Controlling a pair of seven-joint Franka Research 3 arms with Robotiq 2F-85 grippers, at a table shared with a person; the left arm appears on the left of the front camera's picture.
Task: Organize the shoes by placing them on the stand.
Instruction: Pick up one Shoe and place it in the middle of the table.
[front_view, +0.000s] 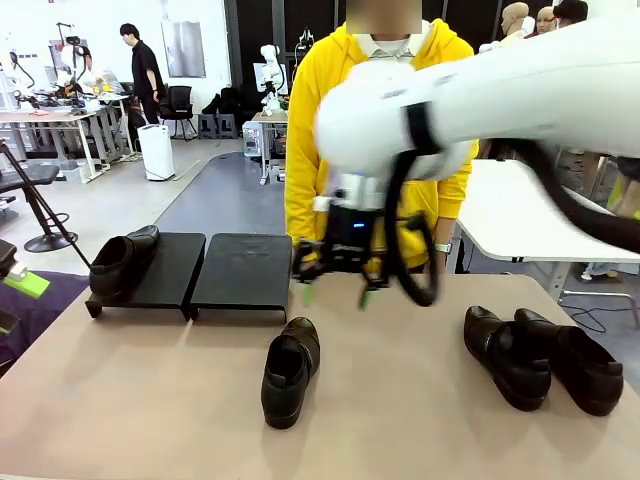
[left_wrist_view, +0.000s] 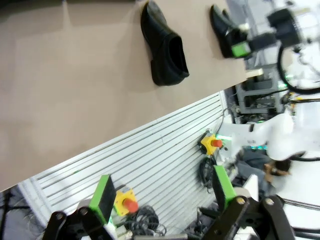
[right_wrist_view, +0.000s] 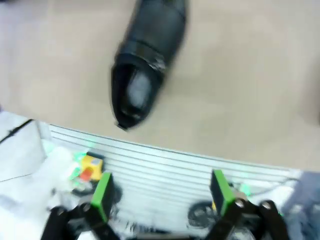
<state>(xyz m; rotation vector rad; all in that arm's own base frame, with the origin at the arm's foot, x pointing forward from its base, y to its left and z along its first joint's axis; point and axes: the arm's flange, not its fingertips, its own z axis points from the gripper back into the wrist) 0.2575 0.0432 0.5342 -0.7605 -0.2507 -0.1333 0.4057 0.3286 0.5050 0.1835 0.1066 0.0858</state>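
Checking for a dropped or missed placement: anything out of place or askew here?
The middle shoe sits alone on the table, short of the stand and slightly angled. The right gripper hangs open and empty above it. The racked shoe sits diagonally at the stand's left end. No damage visible.

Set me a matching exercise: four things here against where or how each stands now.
1. lone glossy black leather shoe
2. pair of black slip-on shoes
3. low matte-black stand
4. right gripper

A. open, empty, above the table
B. bears one more shoe on its left section
C. side by side, robot's right
D. on the table before the stand

Pairs: 1-D, 2-C, 3-B, 4-A
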